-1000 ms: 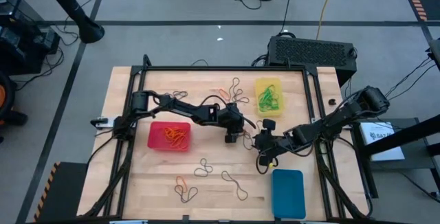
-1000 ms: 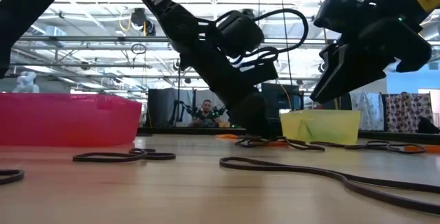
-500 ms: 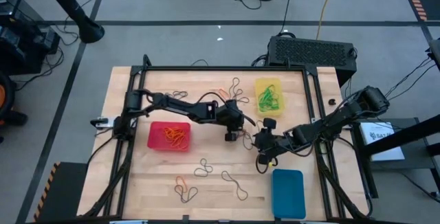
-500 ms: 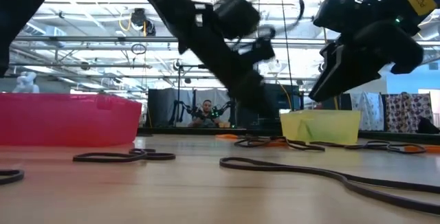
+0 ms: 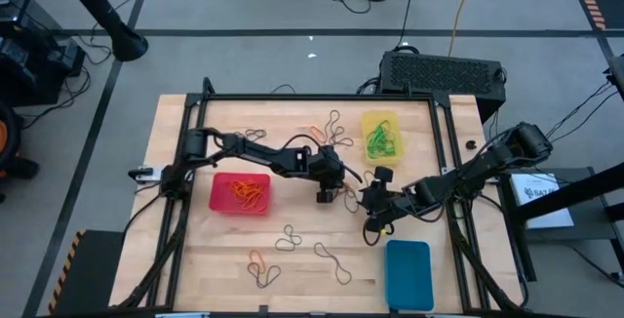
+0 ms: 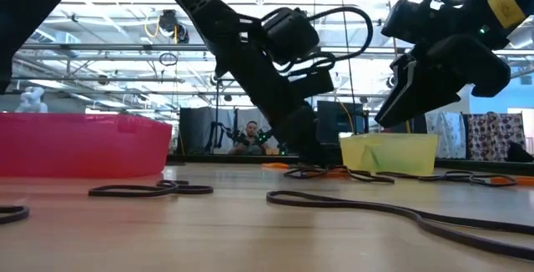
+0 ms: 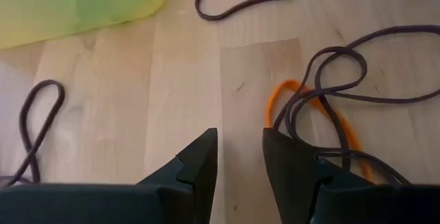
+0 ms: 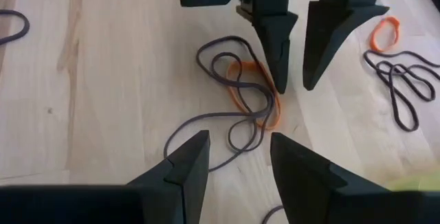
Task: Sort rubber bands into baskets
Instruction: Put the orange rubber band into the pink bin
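An orange rubber band (image 7: 313,114) lies on the table, tangled with dark bands (image 8: 230,80). My left gripper (image 7: 239,148) is open and points down at the table. One fingertip (image 8: 278,80) stands at the tangle, the other (image 8: 309,73) beside it on bare wood. My right gripper (image 8: 237,155) is open and empty, above the table just right of the tangle. The red basket (image 5: 240,193) holds orange bands. The yellow basket (image 5: 381,136) holds green ones. The blue basket (image 5: 408,274) stands at the near right. My left gripper comes from above, pointing down, with one fingertip (image 7: 275,138) at the orange band's end (image 7: 271,110), where dark loops cross it. I cannot tell whether the fingertip touches the bands. The bands lie flat and slack on the table.
Loose dark bands lie at the far middle (image 5: 333,123) and far left (image 5: 255,135). More lie near the front edge (image 5: 283,240), with an orange one (image 5: 256,257). A single orange band (image 8: 385,31) lies beyond the tangle. The two grippers are close together at the table's middle.
My left gripper has risen a little from the tangle and come back down to it. The bands have stayed where they were.
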Available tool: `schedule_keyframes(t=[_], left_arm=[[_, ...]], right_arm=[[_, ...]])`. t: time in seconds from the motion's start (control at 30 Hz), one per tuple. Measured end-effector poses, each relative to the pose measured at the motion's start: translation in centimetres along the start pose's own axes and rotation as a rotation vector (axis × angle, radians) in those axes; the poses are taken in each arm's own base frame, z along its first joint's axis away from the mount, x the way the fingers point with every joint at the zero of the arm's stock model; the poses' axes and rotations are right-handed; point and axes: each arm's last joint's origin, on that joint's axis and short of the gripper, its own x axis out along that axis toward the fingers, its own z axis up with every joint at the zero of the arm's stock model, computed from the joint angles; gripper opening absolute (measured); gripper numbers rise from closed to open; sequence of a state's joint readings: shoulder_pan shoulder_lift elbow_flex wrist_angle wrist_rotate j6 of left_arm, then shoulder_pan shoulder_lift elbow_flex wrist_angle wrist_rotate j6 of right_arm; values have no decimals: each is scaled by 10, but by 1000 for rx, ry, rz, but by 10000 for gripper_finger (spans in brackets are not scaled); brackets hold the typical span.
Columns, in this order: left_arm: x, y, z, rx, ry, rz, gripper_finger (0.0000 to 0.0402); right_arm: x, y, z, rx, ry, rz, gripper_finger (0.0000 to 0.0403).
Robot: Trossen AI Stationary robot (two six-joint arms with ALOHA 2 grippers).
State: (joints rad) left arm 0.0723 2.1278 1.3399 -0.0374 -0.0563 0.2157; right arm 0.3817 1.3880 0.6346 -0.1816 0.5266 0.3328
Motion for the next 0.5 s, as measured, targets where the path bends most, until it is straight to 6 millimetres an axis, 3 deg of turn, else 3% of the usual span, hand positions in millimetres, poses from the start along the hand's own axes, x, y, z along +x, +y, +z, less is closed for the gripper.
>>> schedule_keyframes(t=[0.5], left_arm=[[4,1,-2,4,3,46,125]], right_arm=[[0,0,1,-1,-6,0,148]])
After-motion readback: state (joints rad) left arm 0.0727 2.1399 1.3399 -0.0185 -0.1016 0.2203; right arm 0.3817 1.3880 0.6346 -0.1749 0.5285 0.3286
